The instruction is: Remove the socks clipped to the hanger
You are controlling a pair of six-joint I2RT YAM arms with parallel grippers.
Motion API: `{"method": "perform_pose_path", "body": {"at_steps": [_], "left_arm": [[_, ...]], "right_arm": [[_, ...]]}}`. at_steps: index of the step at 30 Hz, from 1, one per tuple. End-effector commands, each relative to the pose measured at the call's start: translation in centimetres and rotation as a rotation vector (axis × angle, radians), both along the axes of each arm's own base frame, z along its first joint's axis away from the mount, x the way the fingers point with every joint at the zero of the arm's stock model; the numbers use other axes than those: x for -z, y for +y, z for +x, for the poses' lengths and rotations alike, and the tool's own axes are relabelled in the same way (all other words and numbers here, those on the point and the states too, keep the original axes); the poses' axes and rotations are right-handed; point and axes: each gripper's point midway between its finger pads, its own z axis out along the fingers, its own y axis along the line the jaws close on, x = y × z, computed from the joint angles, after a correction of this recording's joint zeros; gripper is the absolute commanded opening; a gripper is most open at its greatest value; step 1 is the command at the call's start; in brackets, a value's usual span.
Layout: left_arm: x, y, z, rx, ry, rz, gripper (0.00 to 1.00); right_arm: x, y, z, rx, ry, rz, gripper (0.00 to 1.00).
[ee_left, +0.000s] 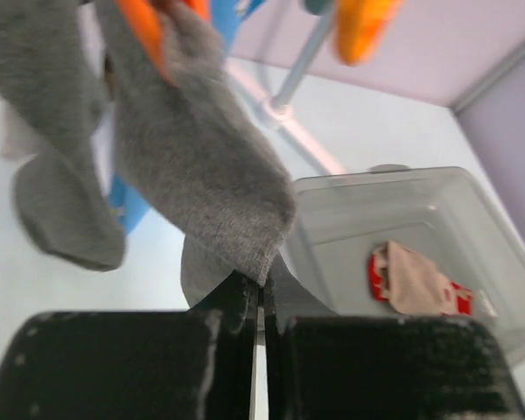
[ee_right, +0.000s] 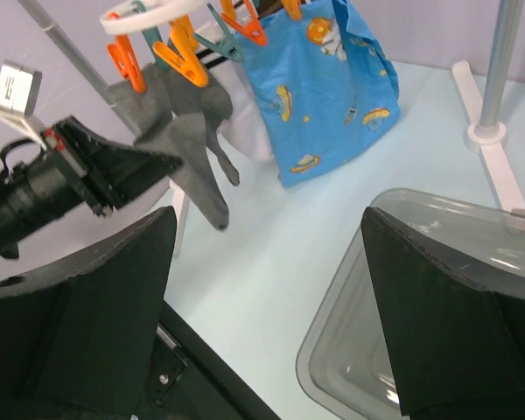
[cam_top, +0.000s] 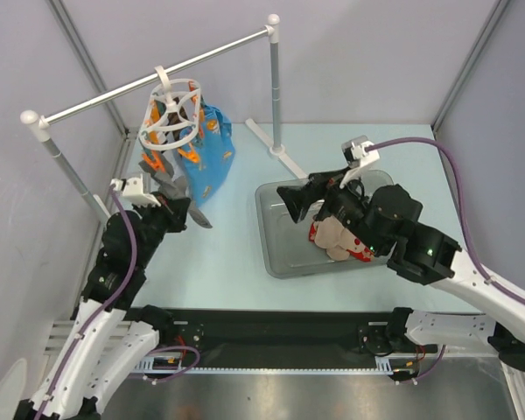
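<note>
The white ring hanger (cam_top: 171, 118) hangs from the rail with orange clips (ee_right: 179, 57). Two grey socks hang clipped from it. My left gripper (cam_top: 185, 213) is shut on the middle of the nearer grey sock (ee_left: 201, 175), pinched between its fingertips (ee_left: 261, 297). The other grey sock (ee_left: 52, 192) hangs to its left. A white sock (ee_right: 236, 131) shows behind them. My right gripper (cam_top: 297, 203) is open and empty above the tray's left part, also seen in the right wrist view (ee_right: 271, 324). A beige-pink sock (cam_top: 337, 236) with red marks lies in the tray.
A grey plastic tray (cam_top: 280, 254) sits right of centre. A bright blue printed cloth (cam_top: 208, 153) hangs on the hanger's right side. The long white rail (cam_top: 157, 74) stands on two posts, one with a foot (cam_top: 280, 153) behind the tray.
</note>
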Motion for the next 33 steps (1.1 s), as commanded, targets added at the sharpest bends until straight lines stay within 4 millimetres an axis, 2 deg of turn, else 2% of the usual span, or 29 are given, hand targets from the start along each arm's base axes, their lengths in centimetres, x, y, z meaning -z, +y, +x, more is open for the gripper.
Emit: {"method": "perform_pose_path", "body": {"at_steps": [1,4,5,6,7,12,14,18,19,22,24,25,26,28,30,32,33], "left_arm": [[-0.8,-2.0,-0.6,0.062,-0.043,-0.046,0.00],[-0.9,-3.9,-0.9,0.128,-0.054,-0.044,0.00],[-0.8,-4.3,-0.8,0.132,-0.055,-0.037,0.00],[-1.3,-5.2,-1.2,0.162,-0.075,-0.035,0.00],[-1.4,-5.6,-1.3,0.174,-0.083,-0.031,0.00],[-2.0,-7.5,-1.6,0.222,-0.120,-0.024,0.00],[-2.1,-8.0,-1.6,0.234,-0.120,-0.021,0.00],[-2.7,-8.9,-1.8,0.260,-0.118,-0.035,0.00],[-2.9,-9.0,-1.9,0.267,-0.119,-0.038,0.00],[-3.1,-9.0,-1.9,0.266,-0.105,-0.047,0.00],[-3.3,-9.3,-1.9,0.274,-0.081,-0.049,0.00],[-3.4,-9.4,-2.0,0.281,-0.078,-0.053,0.00],[-3.6,-9.6,-2.1,0.287,-0.074,-0.061,0.00],[-3.9,-9.6,-2.2,0.288,-0.067,-0.078,0.00],[-4.4,-9.7,-2.2,0.283,-0.064,-0.099,0.00],[-4.9,-9.6,-2.3,0.278,-0.056,-0.113,0.00],[-4.8,-9.7,-2.2,0.279,-0.046,-0.113,0.00]], "right_arm": [[-2.8,1.1,0.4,-0.017,-0.051,0.000,0.90],[-3.8,3.4,0.8,-0.065,-0.081,-0.026,0.85],[-5.4,3.6,0.8,-0.073,-0.105,-0.007,0.83],[-4.7,4.9,1.4,-0.079,-0.105,-0.044,0.82],[-4.9,5.4,1.7,-0.080,-0.108,-0.054,0.78],[-6.7,8.1,2.8,-0.103,-0.140,-0.068,0.66],[-5.6,9.4,3.3,-0.118,-0.127,-0.091,0.59],[-2.8,10.8,2.8,-0.176,-0.125,-0.129,0.58],[-1.5,10.8,2.4,-0.188,-0.126,-0.142,0.60],[0.4,10.6,1.3,-0.224,-0.138,-0.151,0.65],[2.7,10.5,0.1,-0.273,-0.175,-0.173,0.68],[2.5,10.9,-0.6,-0.294,-0.208,-0.150,0.72],[4.8,10.9,-1.1,-0.311,-0.202,-0.182,0.73],[5.6,11.1,-1.3,-0.319,-0.225,-0.185,0.76],[7.7,11.6,-1.3,-0.329,-0.214,-0.212,0.77],[8.1,11.9,-0.9,-0.316,-0.243,-0.217,0.78],[9.2,12.4,-0.6,-0.314,-0.240,-0.235,0.78]]}}
